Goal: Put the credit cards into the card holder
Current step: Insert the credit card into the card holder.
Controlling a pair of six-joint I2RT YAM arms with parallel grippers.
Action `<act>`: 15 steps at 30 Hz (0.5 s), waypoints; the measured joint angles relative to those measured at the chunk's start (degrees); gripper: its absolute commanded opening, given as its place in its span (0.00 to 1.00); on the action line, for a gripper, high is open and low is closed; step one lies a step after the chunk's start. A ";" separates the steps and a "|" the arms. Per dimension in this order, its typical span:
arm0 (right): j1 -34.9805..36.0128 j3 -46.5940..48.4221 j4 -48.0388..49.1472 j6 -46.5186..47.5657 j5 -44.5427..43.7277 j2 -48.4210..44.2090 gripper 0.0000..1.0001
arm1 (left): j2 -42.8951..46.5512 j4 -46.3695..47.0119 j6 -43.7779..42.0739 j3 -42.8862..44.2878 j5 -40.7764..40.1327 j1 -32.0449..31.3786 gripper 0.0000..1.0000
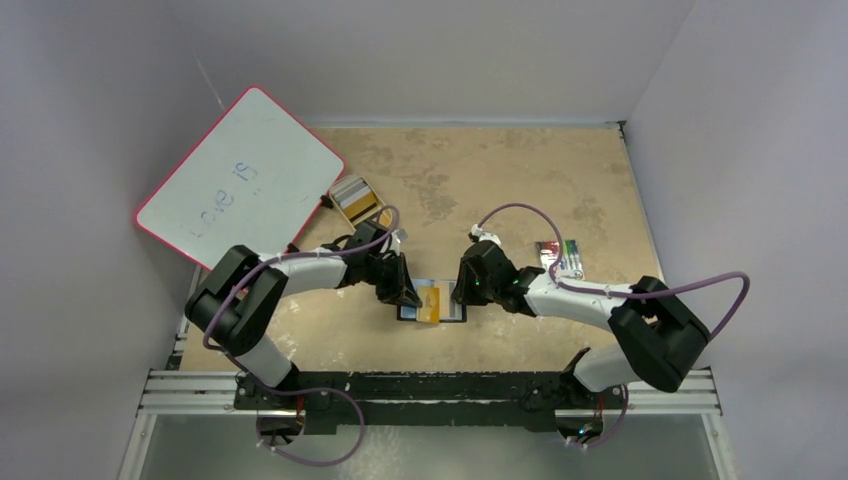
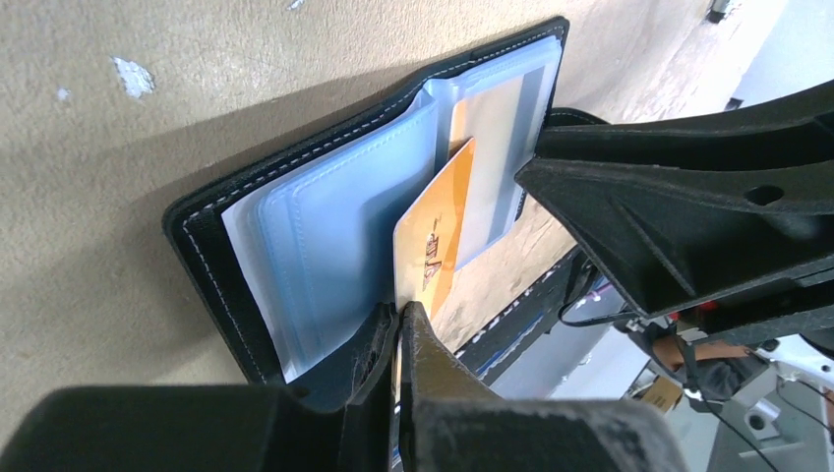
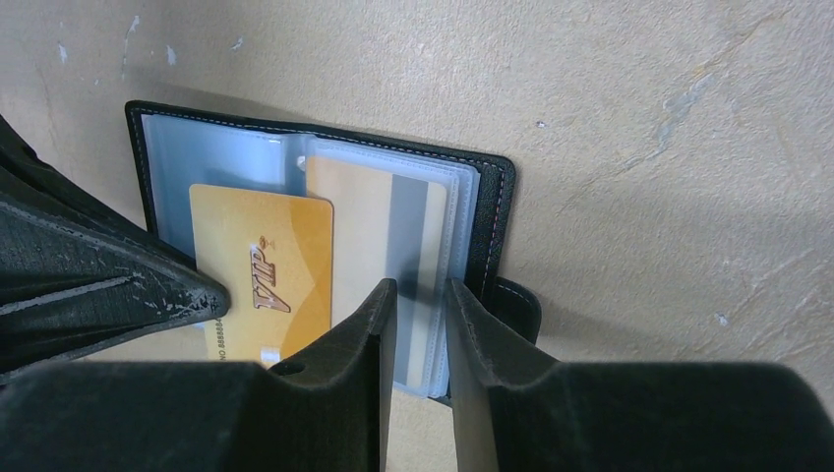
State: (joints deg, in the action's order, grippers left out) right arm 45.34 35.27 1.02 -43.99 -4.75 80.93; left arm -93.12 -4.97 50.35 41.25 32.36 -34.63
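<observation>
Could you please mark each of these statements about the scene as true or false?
1. The left gripper pinches a gold VIP card. True.
2. The card holder is folded shut. False: it lies open on the table, with its pale blue sleeves showing.
3. A striped card sits inside one of the clear sleeves. True.
4. No cards lie outside the holder apart from the gripped one. False: loose cards lie at the far left, beside the whiteboard.
</observation>
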 measured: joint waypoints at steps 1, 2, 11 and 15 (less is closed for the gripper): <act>-0.02 -0.09 0.24 -0.09 0.02 0.00 0.27 | 0.00 -0.92 -0.61 0.31 -0.11 0.00 0.00; -0.02 -0.15 0.46 -0.13 0.07 0.00 0.27 | 0.00 -1.84 -1.40 0.68 -0.26 0.00 0.00; -0.04 -0.74 1.77 -0.37 0.37 0.00 0.26 | 0.00 -9.31 -6.10 4.87 -2.64 -0.02 0.00; -0.02 -0.79 1.95 -0.37 0.42 0.00 0.24 | 0.02 -11.61 -7.39 6.21 -3.63 -0.02 0.00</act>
State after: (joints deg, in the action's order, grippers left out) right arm 45.32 34.48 2.96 -44.36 -4.34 80.93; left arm -93.10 -16.58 42.96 47.46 28.73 -34.65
